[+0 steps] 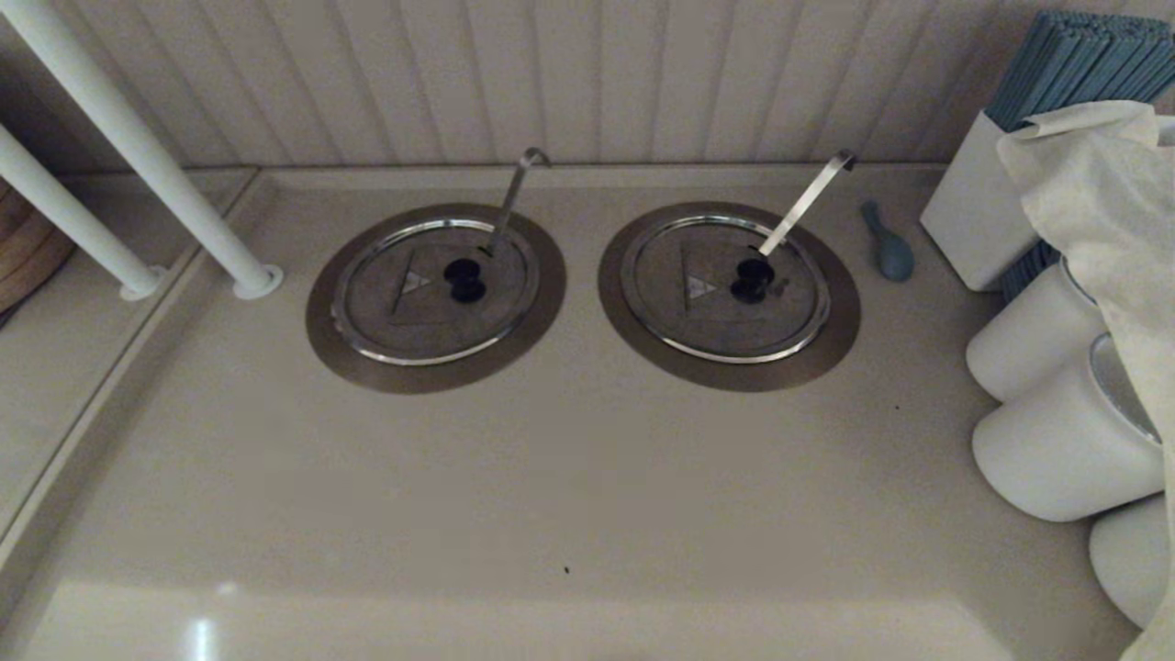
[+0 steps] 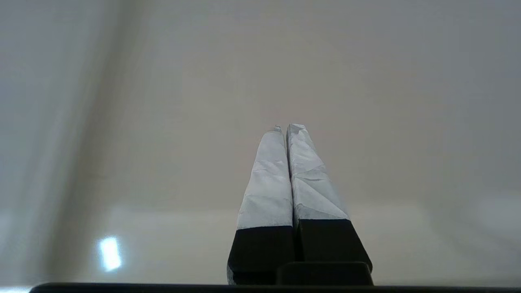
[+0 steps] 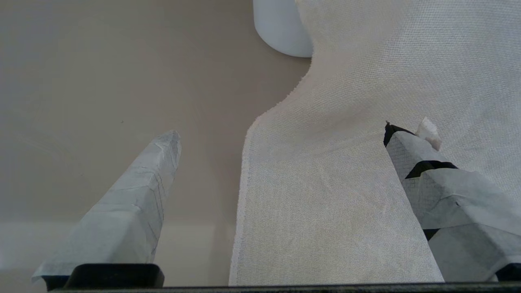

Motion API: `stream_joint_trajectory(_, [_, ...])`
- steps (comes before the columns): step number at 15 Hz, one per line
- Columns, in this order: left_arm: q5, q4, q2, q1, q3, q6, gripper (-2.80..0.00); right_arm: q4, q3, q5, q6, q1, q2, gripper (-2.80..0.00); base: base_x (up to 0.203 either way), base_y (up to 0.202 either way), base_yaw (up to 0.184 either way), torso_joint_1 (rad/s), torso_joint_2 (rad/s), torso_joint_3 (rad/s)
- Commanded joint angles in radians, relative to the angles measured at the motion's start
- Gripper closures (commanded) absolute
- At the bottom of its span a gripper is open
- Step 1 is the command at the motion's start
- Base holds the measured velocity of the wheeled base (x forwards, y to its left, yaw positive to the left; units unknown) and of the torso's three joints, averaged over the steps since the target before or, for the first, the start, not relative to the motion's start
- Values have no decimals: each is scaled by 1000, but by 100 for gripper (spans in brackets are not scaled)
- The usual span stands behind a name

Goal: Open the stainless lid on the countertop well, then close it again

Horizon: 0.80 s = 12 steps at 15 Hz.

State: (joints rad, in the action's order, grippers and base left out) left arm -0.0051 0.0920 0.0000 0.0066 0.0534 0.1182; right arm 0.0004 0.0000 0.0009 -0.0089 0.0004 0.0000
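The stainless lid (image 1: pixel 431 294) lies flat and closed over the left countertop well, whose bronze-brown ring (image 1: pixel 330 344) surrounds it. Its black knob (image 1: pixel 464 279) sits at the centre, and a thin hooked rod (image 1: pixel 516 191) pokes up through it. Neither arm shows in the head view. My left gripper (image 2: pixel 286 128) is shut with nothing held, above bare beige counter. My right gripper (image 3: pixel 281 132) is open, hovering over the edge of a pale cloth (image 3: pixel 366 162) with nothing gripped.
A twin lid (image 1: pixel 725 289) with a flat strip handle (image 1: pixel 808 197) sits to the right. A blue-grey balloon-like thing (image 1: pixel 889 246) lies beside it. White jars (image 1: pixel 1056 431), a box of blue straws (image 1: pixel 1065 73) and draped cloth (image 1: pixel 1102 184) crowd the right edge. White poles (image 1: pixel 138 147) stand left.
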Motion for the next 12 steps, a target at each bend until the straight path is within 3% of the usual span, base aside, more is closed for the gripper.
stream_joint_trajectory(1, [-76,11,6,0,-10,-3,0,0,0,1,0,1,0,-280,0,0,0,0,0,0])
stream_joint_trajectory(3, [-21,-4,2,0,-21,-11,0,0,0,1,0,1,0,-280,0,0,0,0,0,0])
stream_joint_trajectory(6, [-21,-5,2,-2,-20,-49,0,0,0,1,0,0,0,-280,0,0,0,0,0,0])
stream_joint_trajectory(12, [-18,-5,2,0,-20,-54,0,0,0,2,-8,1,0,-280,0,0,0,0,0,0])
